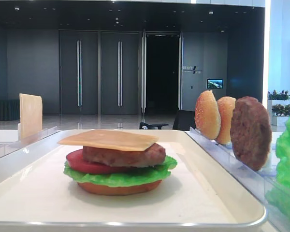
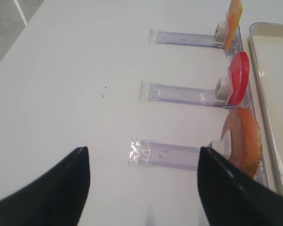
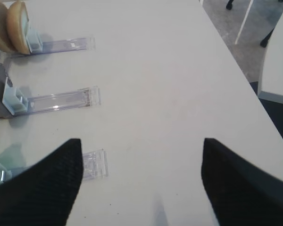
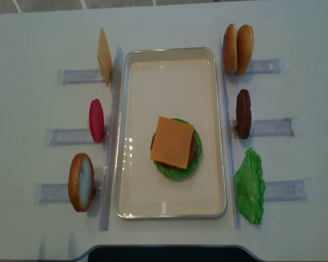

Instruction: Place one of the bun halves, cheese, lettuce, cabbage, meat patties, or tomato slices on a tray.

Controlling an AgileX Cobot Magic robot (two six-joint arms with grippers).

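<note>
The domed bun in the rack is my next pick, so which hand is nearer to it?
Right. The right hand hovers on the domed bun's side; the left hand is across the tray.

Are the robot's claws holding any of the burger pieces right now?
No. The left gripper and the right gripper are both open above bare table, with nothing between their fingers. The cheese already tops the stack on the tray.

The left gripper (image 2: pixel 142 162) hangs above the table with its two black fingers (image 2: pixel 52 188) spread wide apart. Nothing sits between them. The right gripper (image 3: pixel 141 155) also hangs above the table. Its black fingers (image 3: pixel 240 183) stand far apart too, and it holds nothing.
</note>
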